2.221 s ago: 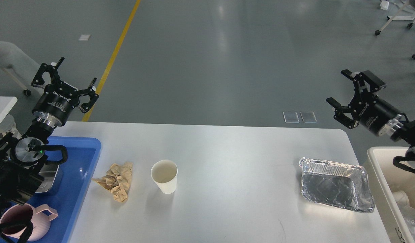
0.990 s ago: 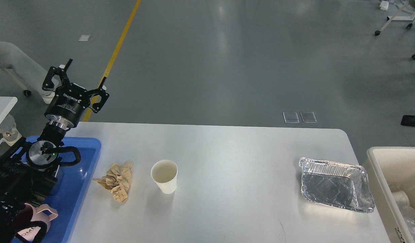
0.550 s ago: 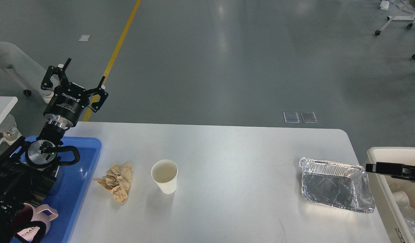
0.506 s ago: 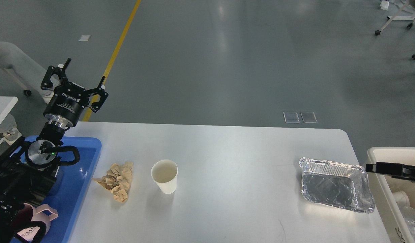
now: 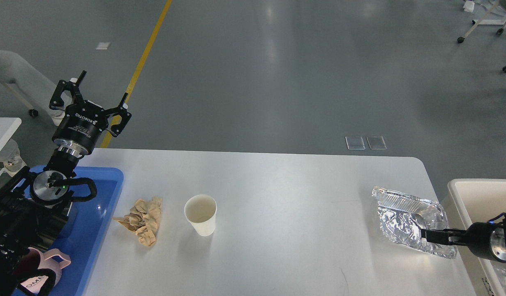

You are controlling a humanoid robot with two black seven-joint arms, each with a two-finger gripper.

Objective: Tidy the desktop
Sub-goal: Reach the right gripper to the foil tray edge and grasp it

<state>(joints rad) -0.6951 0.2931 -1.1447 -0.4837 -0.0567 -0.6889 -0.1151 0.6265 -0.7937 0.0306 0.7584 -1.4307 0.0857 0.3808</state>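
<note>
The wide white-grey table (image 5: 285, 185) fills the lower view, its far edge against open grey floor. My left end effector (image 5: 97, 100) hangs spread and empty above the table's far left corner, over a blue tray (image 5: 100, 209). My right end effector (image 5: 426, 235) reaches in low from the right edge; it is seen side-on, and I cannot tell whether it grips the foil tray (image 5: 405, 222), which sits tilted near the table's right edge, beside a cream bin (image 5: 466, 191). A paper cup (image 5: 200, 214) and crumpled brown paper (image 5: 142, 220) stand left of centre, with bare table between them and the foil.
</note>
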